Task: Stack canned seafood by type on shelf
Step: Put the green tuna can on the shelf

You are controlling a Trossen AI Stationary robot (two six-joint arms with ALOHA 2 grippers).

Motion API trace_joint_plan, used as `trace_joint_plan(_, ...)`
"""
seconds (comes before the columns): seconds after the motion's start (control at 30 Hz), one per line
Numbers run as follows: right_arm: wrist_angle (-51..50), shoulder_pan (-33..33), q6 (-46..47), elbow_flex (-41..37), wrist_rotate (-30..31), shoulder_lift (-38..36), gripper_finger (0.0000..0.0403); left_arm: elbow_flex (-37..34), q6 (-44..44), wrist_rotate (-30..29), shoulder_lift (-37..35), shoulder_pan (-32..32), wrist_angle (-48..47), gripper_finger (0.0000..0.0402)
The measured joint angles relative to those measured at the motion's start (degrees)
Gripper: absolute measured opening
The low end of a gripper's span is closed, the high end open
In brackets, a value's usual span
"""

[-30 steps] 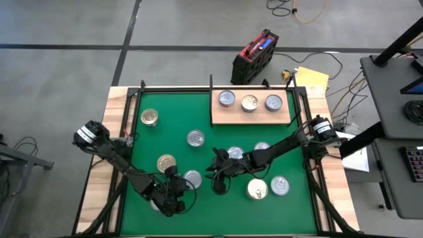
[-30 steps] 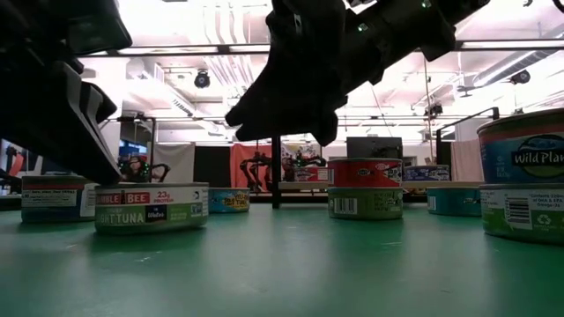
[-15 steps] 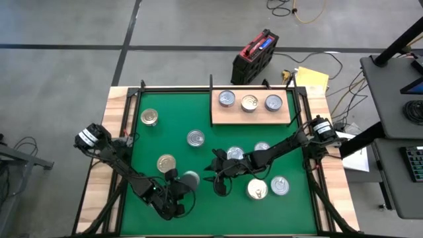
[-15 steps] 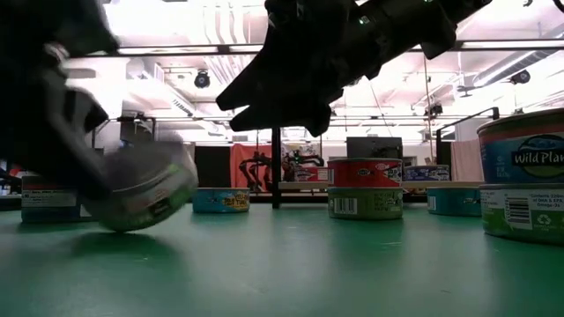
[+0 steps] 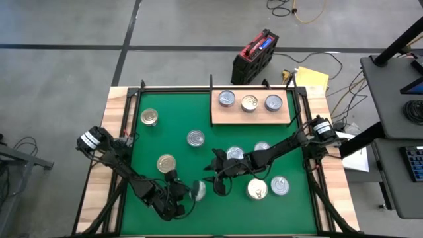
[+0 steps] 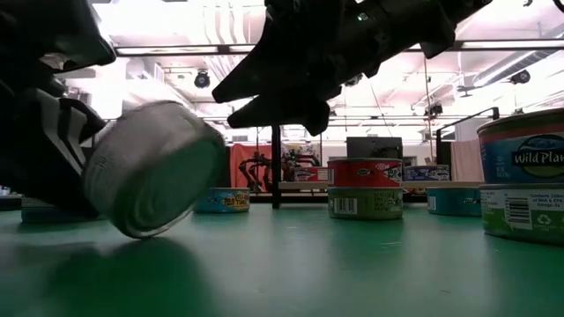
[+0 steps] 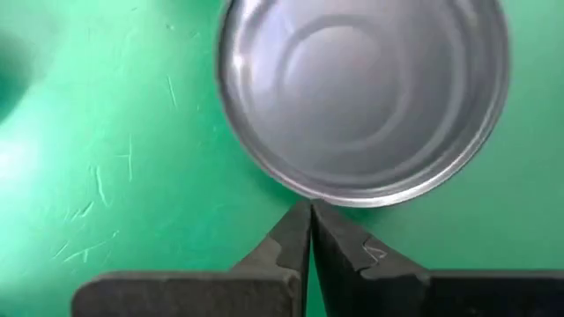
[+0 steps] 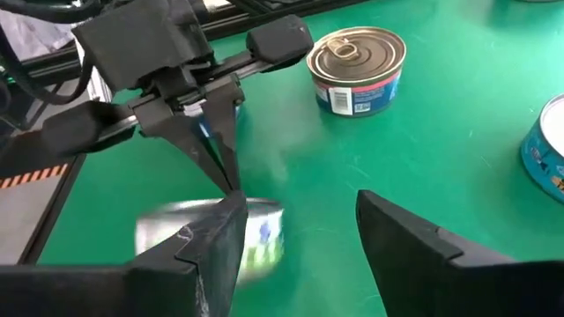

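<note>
Leftmost, the left gripper (image 5: 180, 198) sits low at the near left of the green mat (image 5: 178, 125), fingers pressed fully together, holding nothing. Just past its tips a silver tin (image 5: 197, 191) is tipped on edge, off the flat, shiny end facing the low camera (image 6: 154, 167); the left wrist view shows its plain round end (image 7: 361, 92) right beyond the closed fingertips (image 7: 310, 231); contact with the tin cannot be told. A gold-lidded tin (image 5: 166, 162) stands upright just behind that gripper, another gold-lidded one (image 5: 149, 117) far back left. A silver tin (image 5: 195, 138) sits mid-mat.

Next, the right gripper (image 5: 218, 180) hovers above the mat centre, beside the tipped tin, fingers partly apart, empty; its wrist view shows the blurred tin (image 8: 216, 233) by one finger (image 8: 207, 242). Two silver tins (image 5: 234, 154) (image 5: 262, 148) lie under the right arm. Near right: a gold-lidded tin (image 5: 257, 190) and a silver one (image 5: 279, 186), just beside each other.

Back right, the wooden board (image 5: 251, 116) carries three tins in a row: silver (image 5: 227, 98), gold (image 5: 249, 102), silver (image 5: 273, 102).
</note>
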Motion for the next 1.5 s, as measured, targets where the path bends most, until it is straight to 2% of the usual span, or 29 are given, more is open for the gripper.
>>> trace_joint_plan(0.13,-1.4,0.0,-1.7,0.0,0.0,0.0,0.0213,0.0,-0.1,-0.1,0.0,0.0,0.0,0.0)
trace_joint_plan(0.3,-13.2,0.6,-10.2,-0.1,0.0,-2.8,0.0216,1.2,0.9,-0.1,-1.5,-0.6,-0.4,0.0)
trace_joint_plan(0.4,-15.6,2.0,-10.9,-0.1,0.1,-3.7,0.0209,3.6,6.2,-0.7,-2.4,-0.6,-0.4,0.0)
trace_joint_plan(0.53,-15.1,4.6,-9.5,-0.1,0.0,-3.7,0.0189,7.3,16.9,-4.9,-2.2,-0.1,0.6,0.0)
trace_joint_plan(0.7,-15.3,7.9,-6.7,0.0,0.0,-3.7,0.0144,7.9,23.2,-1.3,0.7,3.0,6.1,0.0)
trace_joint_plan(0.97,-16.5,11.6,-5.1,0.0,-0.1,-3.6,0.0039,7.8,21.5,-0.3,4.5,4.2,5.7,0.0)
trace_joint_plan(1.03,-17.2,11.8,-5.1,0.0,0.0,-3.5,0.0018,7.8,20.3,-1.9,5.0,4.3,4.9,0.0)
trace_joint_plan(1.23,-17.2,11.2,-4.2,0.0,1.7,-3.5,0.0013,7.8,10.1,-9.1,4.6,5.1,-5.6,0.0)
trace_joint_plan(1.33,-17.7,10.4,-4.3,0.0,4.2,-3.5,0.0013,7.8,8.8,-9.2,3.6,5.1,-6.4,0.0)
trace_joint_plan(1.5,-17.7,8.7,-4.6,-0.2,4.5,-3.5,0.0012,7.8,9.9,-8.0,0.6,3.9,-6.5,0.0)
